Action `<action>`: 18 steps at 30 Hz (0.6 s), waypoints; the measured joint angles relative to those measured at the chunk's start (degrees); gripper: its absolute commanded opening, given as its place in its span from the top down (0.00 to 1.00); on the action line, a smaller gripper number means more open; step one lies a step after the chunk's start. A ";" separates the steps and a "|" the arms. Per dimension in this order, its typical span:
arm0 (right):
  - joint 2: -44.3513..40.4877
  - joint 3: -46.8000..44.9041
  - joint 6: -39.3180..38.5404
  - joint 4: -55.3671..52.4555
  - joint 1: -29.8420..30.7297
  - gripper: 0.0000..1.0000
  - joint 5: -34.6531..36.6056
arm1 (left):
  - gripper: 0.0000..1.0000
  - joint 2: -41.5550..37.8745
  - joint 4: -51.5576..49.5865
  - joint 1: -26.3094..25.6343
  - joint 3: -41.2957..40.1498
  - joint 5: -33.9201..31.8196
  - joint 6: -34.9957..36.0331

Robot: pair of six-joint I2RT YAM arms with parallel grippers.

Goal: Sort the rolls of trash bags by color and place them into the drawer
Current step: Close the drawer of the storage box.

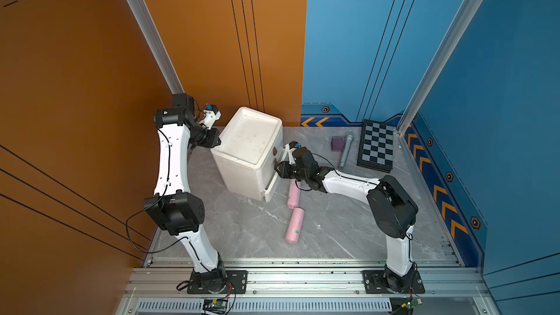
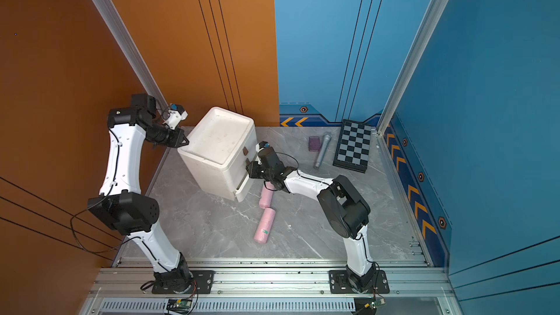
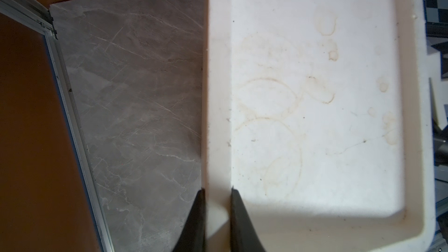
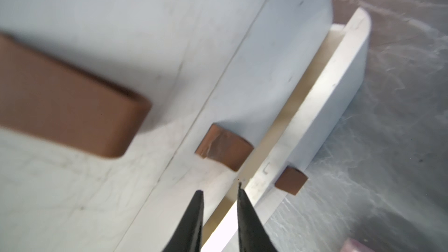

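The drawer (image 1: 239, 177) (image 2: 209, 177) is a white three-tier cabinet standing at the back left of the grey table. Its bottom tier (image 1: 271, 190) (image 4: 339, 93) is pulled out a little. My left gripper (image 1: 216, 143) (image 3: 217, 190) is shut on the rim (image 3: 218, 93) of the cabinet's recessed top. My right gripper (image 1: 277, 168) (image 4: 219, 187) is open and holds nothing, just short of the middle brown pull tab (image 4: 224, 146). Two pale pink rolls of trash bags (image 1: 294, 195) (image 1: 295, 225) lie end to end on the table in front of the cabinet.
A black-and-grey chequered board (image 1: 377, 146) lies at the back right, with a slim grey stick (image 1: 346, 151) and a small purple cube (image 1: 338, 143) beside it. Walls close in the table at the left, back and right. The right forearm hangs over the upper pink roll.
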 measured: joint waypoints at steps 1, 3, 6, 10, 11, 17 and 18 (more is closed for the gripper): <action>0.00 -0.24 -0.50 0.22 -1.14 0.62 -1.42 | 1.00 -0.13 0.24 0.02 -0.28 0.09 0.00; 0.24 -0.68 1.20 1.99 -4.31 0.61 -6.19 | 1.00 -0.59 0.87 0.09 -1.07 0.17 -0.11; 4.22 -1.20 11.21 14.29 -10.23 0.60 -15.80 | 1.00 -1.29 1.81 0.13 -2.19 0.33 -0.15; 14.58 -2.71 27.32 33.73 -16.72 0.60 -23.28 | 1.00 -1.64 2.34 0.31 -2.82 0.63 -0.20; 17.09 -3.21 30.51 36.35 -17.90 0.60 -24.52 | 1.00 -1.68 2.36 0.35 -2.86 0.79 -0.20; 19.19 -5.11 33.94 34.73 -17.81 0.60 -28.65 | 1.00 -1.86 2.69 0.46 -3.26 1.05 -0.37; 17.97 -5.11 32.68 32.76 -17.27 0.59 -28.72 | 1.00 -1.88 2.73 0.46 -3.30 1.07 -0.37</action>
